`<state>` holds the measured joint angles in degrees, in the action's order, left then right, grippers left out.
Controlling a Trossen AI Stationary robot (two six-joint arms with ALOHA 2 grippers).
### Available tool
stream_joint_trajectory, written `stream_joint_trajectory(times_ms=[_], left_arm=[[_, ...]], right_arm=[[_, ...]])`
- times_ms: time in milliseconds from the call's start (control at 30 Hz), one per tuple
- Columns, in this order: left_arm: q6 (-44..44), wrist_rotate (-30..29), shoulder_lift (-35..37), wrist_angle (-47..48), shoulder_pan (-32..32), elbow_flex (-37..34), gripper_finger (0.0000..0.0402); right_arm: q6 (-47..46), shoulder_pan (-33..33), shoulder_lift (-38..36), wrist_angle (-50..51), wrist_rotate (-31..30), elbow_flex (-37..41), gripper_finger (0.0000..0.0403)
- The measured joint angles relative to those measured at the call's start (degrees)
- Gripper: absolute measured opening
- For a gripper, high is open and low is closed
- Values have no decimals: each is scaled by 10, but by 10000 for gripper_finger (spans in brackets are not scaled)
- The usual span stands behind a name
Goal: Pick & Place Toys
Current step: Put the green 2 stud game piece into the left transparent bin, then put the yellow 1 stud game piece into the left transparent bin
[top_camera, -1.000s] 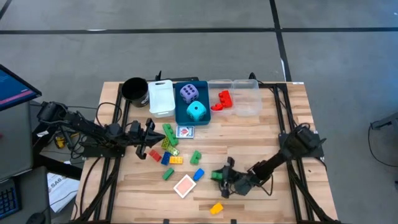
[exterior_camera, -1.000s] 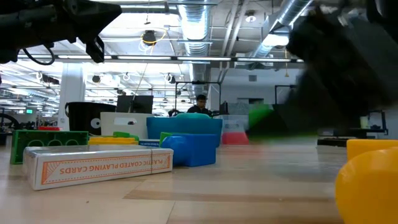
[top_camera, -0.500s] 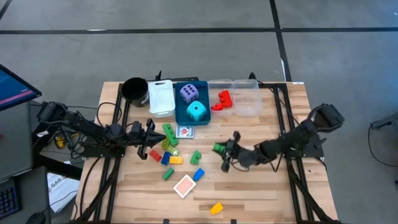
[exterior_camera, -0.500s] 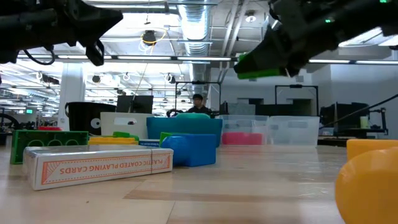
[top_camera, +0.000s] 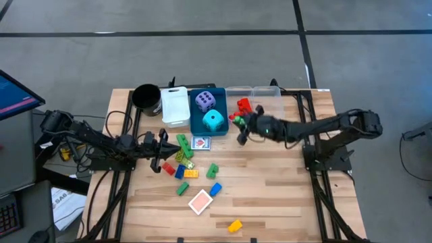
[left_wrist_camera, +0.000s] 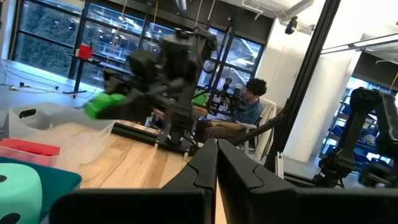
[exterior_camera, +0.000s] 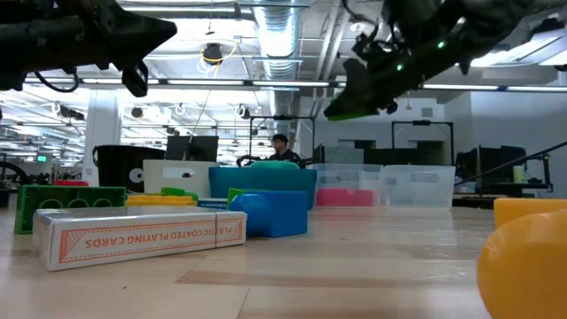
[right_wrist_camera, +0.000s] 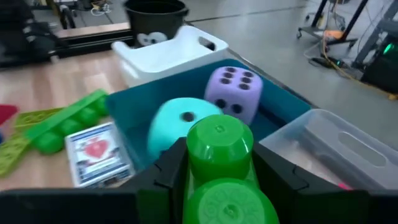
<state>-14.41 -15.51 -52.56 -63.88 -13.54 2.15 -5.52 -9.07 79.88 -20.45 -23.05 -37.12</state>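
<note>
My right gripper (top_camera: 240, 124) hangs above the table's far side, between the blue bin (top_camera: 197, 127) and the clear bins (top_camera: 268, 108). It is shut on a green brick (right_wrist_camera: 219, 163), also seen as the green brick (exterior_camera: 351, 108) in the low view. The purple die (top_camera: 206, 101) and the cyan die (top_camera: 213, 121) lie in the blue bin. Red bricks (top_camera: 242, 105) lie in a clear bin. Loose bricks (top_camera: 191, 173), a card box (top_camera: 201, 143), a card (top_camera: 200, 201) and a yellow brick (top_camera: 235, 226) rest flat on the table. My left gripper (top_camera: 159, 152) waits shut at the table's left. My right gripper pinches the green brick by two opposite sides (right_wrist_camera: 194, 163) between its two fingers (right_wrist_camera: 171, 169). The fingers reach in from the table's right, slanting a little downward. The brick is lifted clear of the table, and its studs (right_wrist_camera: 217, 134) face the wrist camera.
A black cup (top_camera: 146, 96) and a white bin (top_camera: 175, 106) stand at the far left beside the blue bin. Black frame rails (top_camera: 312, 145) run along both sides of the table. Bare wood lies at the near right. A person sits in the room beyond.
My right gripper has carried the green brick up from low over the table's near right part, toward the far edge and the bins. The brick has stayed between the fingers, clear of the table. My left arm has kept still.
</note>
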Motion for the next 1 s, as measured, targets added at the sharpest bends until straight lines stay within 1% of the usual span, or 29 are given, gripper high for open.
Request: stream_joint_trajectory(times_ms=[167,300,367,600,700,833,1000], left_arm=[[2,0,0,0,0,0,3],[4,0,0,1,0,0,3],[4,0,0,5,0,0,3],[4,0,0,26,0,0,3],[4,0,0,26,0,0,3],[4,0,0,25,0,0,3],[1,0,0,19,0,0,3]], right_arm=[[2,-92,1,-7,73,0,129],[1,-142,1,-23,129,0,135],[1,-152,1,-29,141,0,138],[11,-157,1,-28,143,-1,143],[15,-157,1,-30,146,-1,162],[2,-163,1,-37,176,-1,203],[-5,-167,1,-50,187,-1,251]])
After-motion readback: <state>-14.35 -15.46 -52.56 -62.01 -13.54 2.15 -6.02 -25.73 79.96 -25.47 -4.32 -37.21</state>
